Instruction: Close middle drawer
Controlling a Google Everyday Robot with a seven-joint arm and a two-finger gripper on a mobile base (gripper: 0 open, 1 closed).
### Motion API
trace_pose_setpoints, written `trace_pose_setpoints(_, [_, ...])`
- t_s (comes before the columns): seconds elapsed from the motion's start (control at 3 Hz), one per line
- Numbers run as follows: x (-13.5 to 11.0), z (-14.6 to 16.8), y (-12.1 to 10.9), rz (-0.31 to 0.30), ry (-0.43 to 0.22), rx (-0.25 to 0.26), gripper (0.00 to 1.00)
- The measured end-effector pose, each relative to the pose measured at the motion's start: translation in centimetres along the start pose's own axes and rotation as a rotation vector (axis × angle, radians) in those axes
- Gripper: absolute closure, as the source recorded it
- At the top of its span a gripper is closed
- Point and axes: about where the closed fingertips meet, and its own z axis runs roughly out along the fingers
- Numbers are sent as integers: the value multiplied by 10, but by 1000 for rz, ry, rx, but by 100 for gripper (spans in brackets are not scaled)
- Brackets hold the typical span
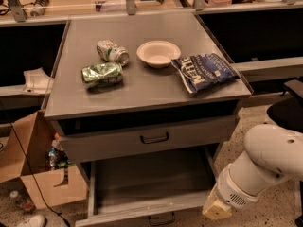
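Observation:
The middle drawer (151, 176) is pulled far out below the cabinet top; it is wide, shallow, grey and empty. Its low front panel (118, 216) lies at the bottom edge of the view, with a small dark loop handle (161, 218). Above it, the taller-fronted grey drawer (151, 138) is shut. My white arm (265, 167) comes in from the right. My gripper (216, 211) is at its lower end, just outside the front right corner of the open drawer, beside the front panel.
On the cabinet top (142, 86) lie a crushed green can (102, 74), a second can (112, 52), a white bowl (158, 53) and a blue chip bag (204, 71). A cardboard box (38, 181) with bottles stands on the floor at left. A black seat (289, 110) is at right.

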Motion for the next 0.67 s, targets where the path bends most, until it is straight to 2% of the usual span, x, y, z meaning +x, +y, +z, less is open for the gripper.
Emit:
trace_pose_setpoints(0.33, [1, 7, 2, 12, -1, -17, 100])
trace_pose_setpoints(0.67, [7, 42, 2, 75, 16, -60, 100])
